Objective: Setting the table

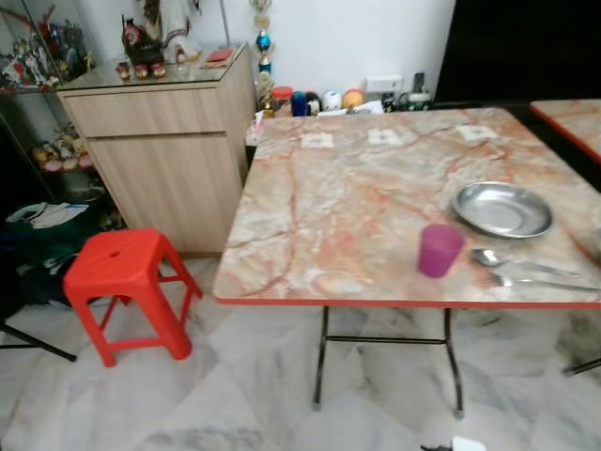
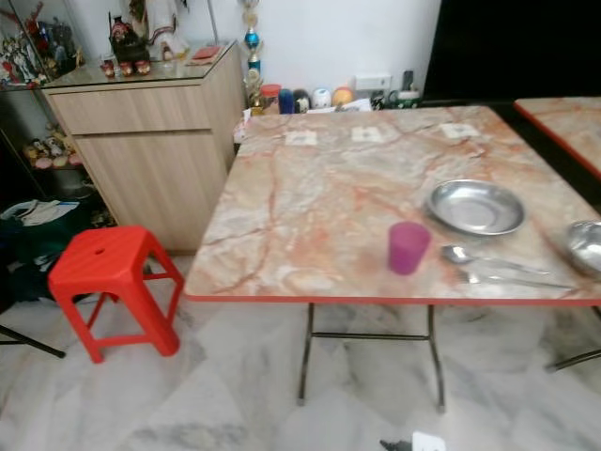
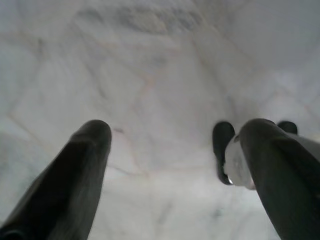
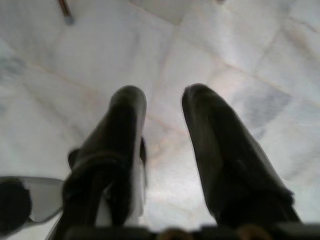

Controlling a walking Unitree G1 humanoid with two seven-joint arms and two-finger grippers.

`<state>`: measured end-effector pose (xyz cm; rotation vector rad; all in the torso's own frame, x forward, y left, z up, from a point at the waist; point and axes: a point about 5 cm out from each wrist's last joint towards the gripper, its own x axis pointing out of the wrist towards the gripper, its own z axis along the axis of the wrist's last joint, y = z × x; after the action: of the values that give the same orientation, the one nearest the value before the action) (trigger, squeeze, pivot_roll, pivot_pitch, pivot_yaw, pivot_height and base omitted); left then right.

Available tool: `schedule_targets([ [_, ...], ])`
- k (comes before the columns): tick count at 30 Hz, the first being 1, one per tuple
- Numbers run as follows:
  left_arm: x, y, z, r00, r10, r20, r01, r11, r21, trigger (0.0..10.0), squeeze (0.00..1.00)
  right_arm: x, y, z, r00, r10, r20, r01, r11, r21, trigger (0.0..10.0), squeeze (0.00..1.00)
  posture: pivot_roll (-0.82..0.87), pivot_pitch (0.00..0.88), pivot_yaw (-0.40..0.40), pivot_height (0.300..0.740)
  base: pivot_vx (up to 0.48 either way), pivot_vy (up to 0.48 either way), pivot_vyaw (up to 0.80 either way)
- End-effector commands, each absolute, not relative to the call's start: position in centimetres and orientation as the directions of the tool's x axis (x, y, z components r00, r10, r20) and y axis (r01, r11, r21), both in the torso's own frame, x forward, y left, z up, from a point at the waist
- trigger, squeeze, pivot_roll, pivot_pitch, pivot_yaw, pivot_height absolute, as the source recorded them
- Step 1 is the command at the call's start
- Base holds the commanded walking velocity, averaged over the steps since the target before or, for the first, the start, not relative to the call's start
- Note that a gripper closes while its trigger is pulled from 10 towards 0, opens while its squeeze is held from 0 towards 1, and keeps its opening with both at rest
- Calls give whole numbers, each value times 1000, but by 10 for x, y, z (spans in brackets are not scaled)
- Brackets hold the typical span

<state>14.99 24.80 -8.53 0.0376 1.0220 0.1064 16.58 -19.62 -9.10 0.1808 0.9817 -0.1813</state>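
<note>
One translucent purple cup (image 2: 408, 247) — upright beside shiny steel plate (image 2: 475, 207).

You've got one purple cup (image 2: 408, 247), one steel plate, one steel bowl, one spoon (image 2: 479, 257), one fork (image 2: 512, 279), and one red stool (image 2: 110, 287).

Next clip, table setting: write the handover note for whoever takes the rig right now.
Left gripper: open, empty, hanging over the marble floor. Right gripper: open, empty, also over the floor.
On the marble-patterned table with red edge: round steel plate, purple plastic cup in front of it, steel spoon and fork beside the cup. A second steel dish sits at the table's right edge.
Done: one setting looks laid.
Left: unclear; red plastic stool stands away from the table.
</note>
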Motion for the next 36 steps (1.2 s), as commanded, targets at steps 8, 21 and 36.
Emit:
schedule_targets([
  [8,147,248,-87,501,111,-858,-73,994,86,10000,0,166,-194,-91,541,-60,-839,232,969,80,10000,0,-20,0,31,740,0,-253,0],
  [21,150,238,-88,511,102,-853,-93,994,63,10000,0,165,-197,-91,540,-65,-839,227,971,70,10000,0,-22,0,14,740,0,0,0],
  [36,147,239,-89,504,105,-857,-75,994,78,10000,0,164,-198,-92,536,-65,-842,219,974,64,10000,0,-18,0,9,740,0,-200,0],
])
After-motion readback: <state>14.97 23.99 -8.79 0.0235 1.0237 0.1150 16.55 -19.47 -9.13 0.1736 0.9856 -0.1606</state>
